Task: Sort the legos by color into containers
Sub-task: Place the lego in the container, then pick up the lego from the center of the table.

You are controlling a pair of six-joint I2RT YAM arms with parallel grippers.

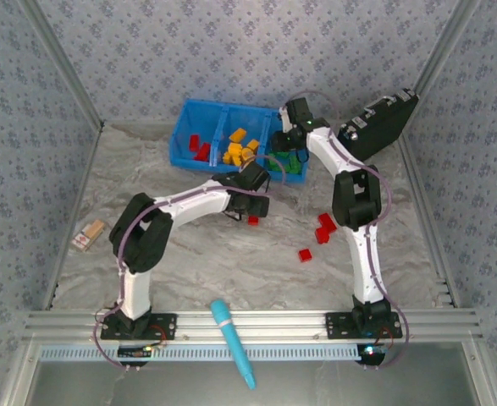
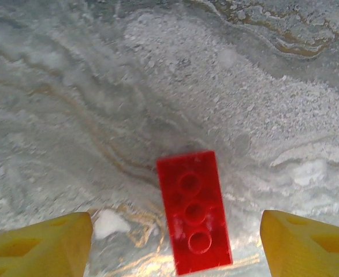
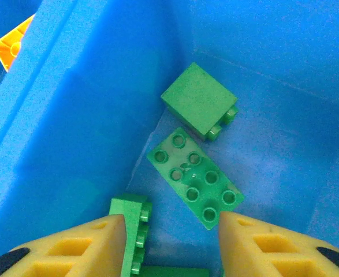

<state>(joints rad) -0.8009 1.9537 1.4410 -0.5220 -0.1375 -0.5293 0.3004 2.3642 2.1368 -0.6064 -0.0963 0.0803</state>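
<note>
A red lego [image 2: 195, 210] lies flat on the marbled table between the spread fingers of my left gripper [image 2: 178, 248], which is open and touches nothing. From above, that gripper [image 1: 250, 210] hovers over the same red lego [image 1: 253, 221]. My right gripper [image 1: 283, 144] hangs over the right-hand container of the blue bin [image 1: 180, 139]. In its wrist view the right gripper [image 3: 172, 248] is open above green legos: a flat one [image 3: 195, 179], a square one [image 3: 198, 101] and one on edge [image 3: 131, 231] against the left finger. Red legos [image 1: 199, 148] fill the left container, orange-yellow ones [image 1: 241, 148] the middle.
Three more red legos [image 1: 324, 227] [image 1: 305, 255] lie loose on the table between the arms. A black case [image 1: 379, 123] leans at the back right. A cyan pen-like tool [image 1: 231, 338] rests on the front rail, a small wooden piece [image 1: 89, 234] at the left.
</note>
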